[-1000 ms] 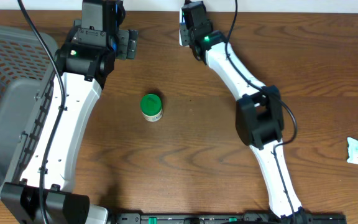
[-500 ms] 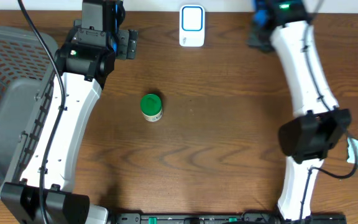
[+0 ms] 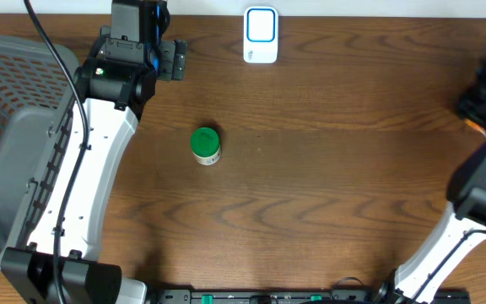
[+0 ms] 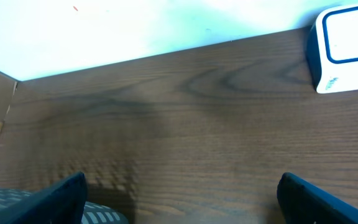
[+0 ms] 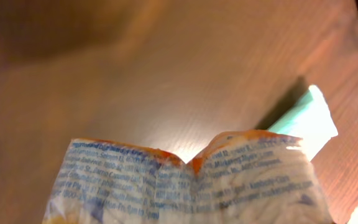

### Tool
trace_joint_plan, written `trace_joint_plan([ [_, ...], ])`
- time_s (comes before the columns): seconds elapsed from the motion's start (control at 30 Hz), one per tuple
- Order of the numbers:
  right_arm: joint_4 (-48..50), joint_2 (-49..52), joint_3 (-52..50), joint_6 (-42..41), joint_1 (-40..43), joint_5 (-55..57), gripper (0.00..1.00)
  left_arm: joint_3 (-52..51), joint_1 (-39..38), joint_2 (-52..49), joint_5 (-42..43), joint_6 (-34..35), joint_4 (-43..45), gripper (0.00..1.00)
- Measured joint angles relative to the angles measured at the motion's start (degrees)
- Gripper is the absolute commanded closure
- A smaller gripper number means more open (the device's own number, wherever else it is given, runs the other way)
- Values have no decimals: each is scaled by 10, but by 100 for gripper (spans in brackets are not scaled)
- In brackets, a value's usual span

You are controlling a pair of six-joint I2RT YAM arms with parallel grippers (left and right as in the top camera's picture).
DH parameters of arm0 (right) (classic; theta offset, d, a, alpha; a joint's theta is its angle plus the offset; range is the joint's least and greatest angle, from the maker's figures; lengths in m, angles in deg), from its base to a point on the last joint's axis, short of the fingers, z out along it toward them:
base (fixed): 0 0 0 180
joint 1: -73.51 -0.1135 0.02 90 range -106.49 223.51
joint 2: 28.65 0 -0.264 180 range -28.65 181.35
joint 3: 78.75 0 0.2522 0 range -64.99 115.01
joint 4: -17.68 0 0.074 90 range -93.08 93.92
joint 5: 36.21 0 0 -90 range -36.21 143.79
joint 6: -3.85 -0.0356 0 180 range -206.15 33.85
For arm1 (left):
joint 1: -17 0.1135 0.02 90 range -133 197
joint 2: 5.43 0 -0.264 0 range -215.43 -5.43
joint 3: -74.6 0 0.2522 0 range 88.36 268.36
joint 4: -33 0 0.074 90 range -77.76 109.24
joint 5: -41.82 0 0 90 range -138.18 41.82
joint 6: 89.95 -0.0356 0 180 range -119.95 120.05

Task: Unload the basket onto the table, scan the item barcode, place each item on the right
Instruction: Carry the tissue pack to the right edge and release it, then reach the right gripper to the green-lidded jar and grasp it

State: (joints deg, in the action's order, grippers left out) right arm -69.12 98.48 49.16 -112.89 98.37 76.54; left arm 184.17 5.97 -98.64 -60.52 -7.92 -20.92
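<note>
a brown wooden surface (image 3: 327, 177) runs up to a white wall, with a grey basket (image 3: 7, 143) at its left edge. the white, blue-framed scanner (image 3: 261, 35) stands at the far edge, near the middle. a green-capped jar (image 3: 205, 145) sits alone, well apart from the scanner. the left arm (image 3: 108, 127) hangs near the far left corner; its wrist view shows its jaws spread wide with nothing between them and the scanner off to the right. the right arm (image 3: 479, 194) is at the right edge of the overhead view. its wrist view is filled by a crinkled packet (image 5: 191, 180) with an orange seam and small print, lifted clear of the wood. the right jaws appear to be grasping it, though the fingers are hidden behind it. a teal and white pack (image 5: 306, 121) lies on the wood below. the packet looks like the item in hand, and it is far from the scanner. to scan it, the arm would need to swing in and turn the barcode toward the scanner window; i cannot make out a barcode here.
</note>
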Motion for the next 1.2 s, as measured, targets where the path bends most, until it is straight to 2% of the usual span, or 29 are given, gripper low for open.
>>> trace_joint_plan([
  [0.2, 93, 0, -101, 0, 105, 1, 44, 0, 0, 0, 0, 0, 0, 2],
  [0.23, 103, 0, -111, 0, 116, 1, 40, 0, 0, 0, 0, 0, 0, 2],
  [0.37, 120, 0, -129, -1, 164, -3, 1, 0, 0, 0, 0, 0, 0, 2],
  [0.5, 70, 1, -79, 2, 190, -51, 1, 0, 0, 0, 0, 0, 0, 2],
  [0.7, -51, 2, 128, 2, 186, -175, 1, 0, 0, 0, 0, 0, 0, 2],
  [0.8, -102, -1, 212, 2, 165, -249, 1, 0, 0, 0, 0, 0, 0, 2],
  [0.87, -127, -5, 232, 2, 139, -287, 2, 0, 0, 0, 0, 0, 0, 2],
  [1.07, -179, -4, 208, 2, -9, -358, 2, 0, 0, 0, 0, 0, 0, 2],
  [1.2, -157, -2, 172, 14, -130, -374, 1, 0, 0, 0, 0, 0, 0, 2],
])
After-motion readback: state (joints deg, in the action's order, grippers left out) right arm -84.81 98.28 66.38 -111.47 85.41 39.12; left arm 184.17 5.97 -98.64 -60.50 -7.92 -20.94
